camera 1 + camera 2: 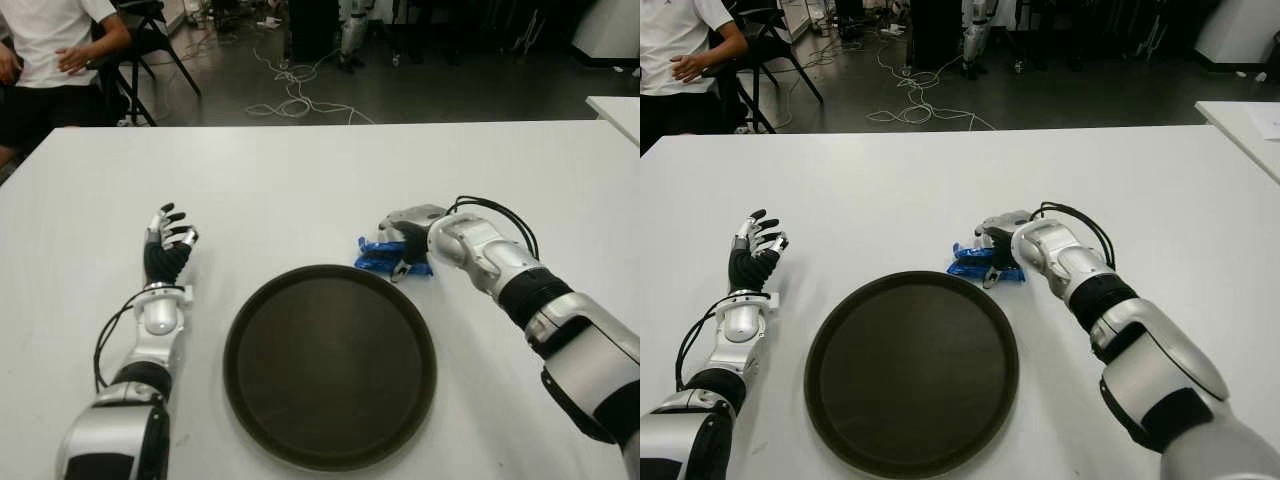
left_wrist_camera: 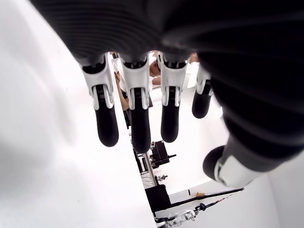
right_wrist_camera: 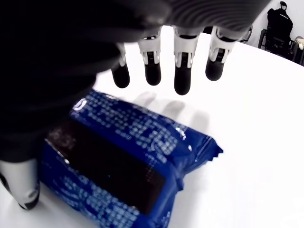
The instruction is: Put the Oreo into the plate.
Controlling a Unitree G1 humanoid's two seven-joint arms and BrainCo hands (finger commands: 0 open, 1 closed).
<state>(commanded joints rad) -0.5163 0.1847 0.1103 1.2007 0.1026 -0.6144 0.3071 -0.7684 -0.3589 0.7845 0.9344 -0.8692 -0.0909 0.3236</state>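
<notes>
One Oreo pack (blue wrapper) lies on the white surface, just beyond the far right rim of the plate and outside it. There is one plate: round, dark, with nothing on it, positioned between the two arms.

The right hand is directly over the Oreo pack. In the right wrist view its four fingers are extended above the pack's far edge, with their shadow visible on the surface below; the thumb stands at the pack's near side. The fingers are spread and have not closed around the pack. Whether the palm touches the wrapper cannot be determined.

The left hand shows to the left of the plate, well apart from the pack. Its fingers are loosely extended and hold nothing.

One person in a white shirt sits on a chair beyond the far left corner of the surface. Cables lie on the floor behind.
</notes>
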